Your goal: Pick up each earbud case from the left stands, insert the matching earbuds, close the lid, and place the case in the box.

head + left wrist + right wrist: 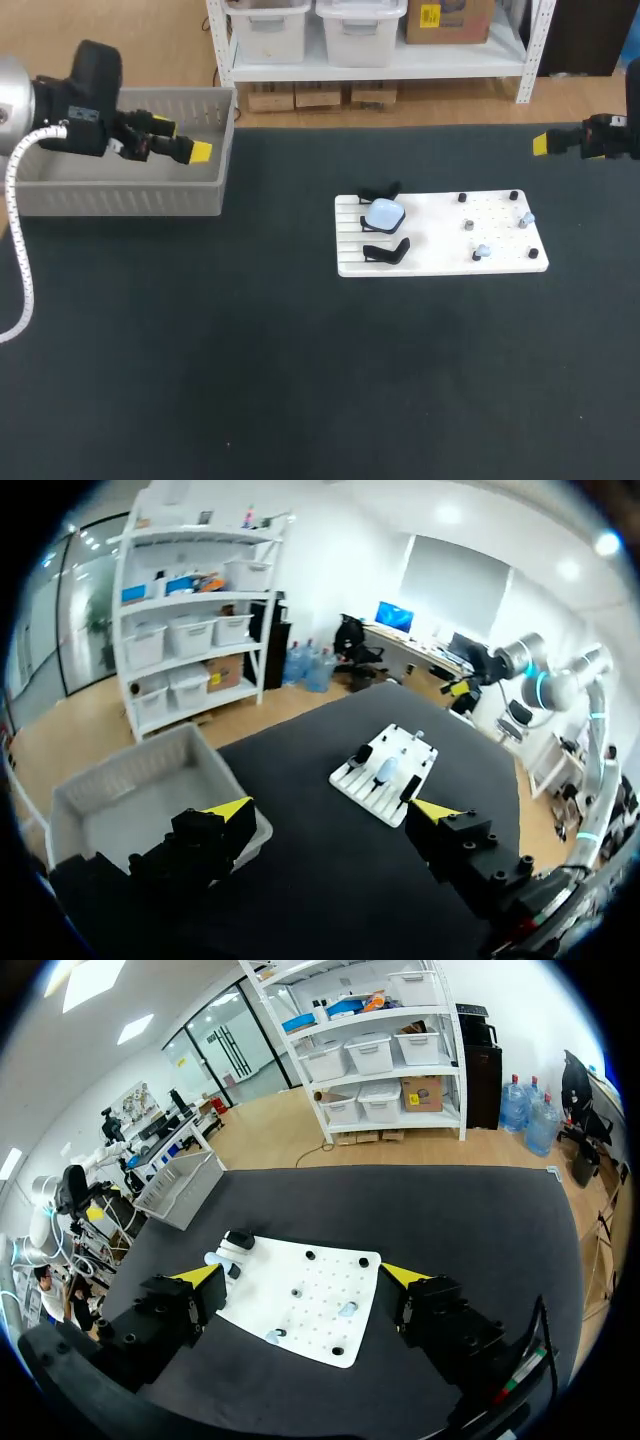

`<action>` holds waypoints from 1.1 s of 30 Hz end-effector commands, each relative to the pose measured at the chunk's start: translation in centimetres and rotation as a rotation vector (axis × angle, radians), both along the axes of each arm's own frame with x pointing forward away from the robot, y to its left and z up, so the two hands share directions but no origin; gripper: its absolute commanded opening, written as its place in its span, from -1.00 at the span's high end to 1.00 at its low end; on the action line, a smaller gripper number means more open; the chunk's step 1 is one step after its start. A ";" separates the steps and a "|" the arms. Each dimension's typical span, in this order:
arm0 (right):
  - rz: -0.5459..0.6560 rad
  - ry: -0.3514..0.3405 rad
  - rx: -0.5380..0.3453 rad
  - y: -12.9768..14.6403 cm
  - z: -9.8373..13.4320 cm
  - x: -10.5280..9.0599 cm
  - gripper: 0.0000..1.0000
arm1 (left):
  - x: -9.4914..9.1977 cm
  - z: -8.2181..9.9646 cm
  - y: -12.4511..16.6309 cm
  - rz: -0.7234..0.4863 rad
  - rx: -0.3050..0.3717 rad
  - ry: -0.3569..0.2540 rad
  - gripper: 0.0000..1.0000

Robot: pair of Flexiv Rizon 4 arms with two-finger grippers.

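A light blue earbud case (384, 213) rests on the left end of the white board (430, 252), between two black stands (386, 251). Two pale blue earbuds (527, 218) (482, 251) sit among the pegs on the board's right half. My left gripper (183, 140) hangs open and empty over the grey box (120, 200) at the far left. At the table's far right my right gripper (545, 143) is held open, also empty. In the right wrist view the right gripper (302, 1276) is high above the board (310, 1315), with the case (218, 1257) ahead to one side.
Small black and grey pegs (467, 225) stick up from the board's right half. The left wrist view takes in the left gripper (331, 810), the box (130, 800) under one finger, and the board (400, 748) farther ahead. Dark table surface surrounds the board.
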State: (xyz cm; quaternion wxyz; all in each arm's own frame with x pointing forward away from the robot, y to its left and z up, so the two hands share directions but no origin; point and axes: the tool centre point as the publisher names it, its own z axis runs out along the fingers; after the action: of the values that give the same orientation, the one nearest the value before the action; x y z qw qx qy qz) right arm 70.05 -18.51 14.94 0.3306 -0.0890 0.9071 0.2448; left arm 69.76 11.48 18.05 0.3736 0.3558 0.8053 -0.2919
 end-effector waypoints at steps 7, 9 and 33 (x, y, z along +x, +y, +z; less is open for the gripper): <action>0.000 0.000 0.000 0.0 0.0 0.0 -1.00 | 1.2 -1.8 -2.7 -0.565 0.013 -0.121 -1.00; 0.000 0.000 0.000 0.0 0.0 0.0 -1.00 | 1.4 -2.2 -3.1 -0.590 0.032 -0.126 -1.00; 0.000 0.000 0.000 0.0 0.0 0.0 -1.00 | 1.7 -2.4 -3.4 -0.597 0.044 -0.135 -1.00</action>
State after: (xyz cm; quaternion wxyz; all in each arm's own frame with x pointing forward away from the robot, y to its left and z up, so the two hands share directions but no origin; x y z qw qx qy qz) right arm 70.06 -18.51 14.94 0.3306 -0.0889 0.9071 0.2448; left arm 71.20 8.03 15.73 0.3179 0.6014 0.6471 -0.3441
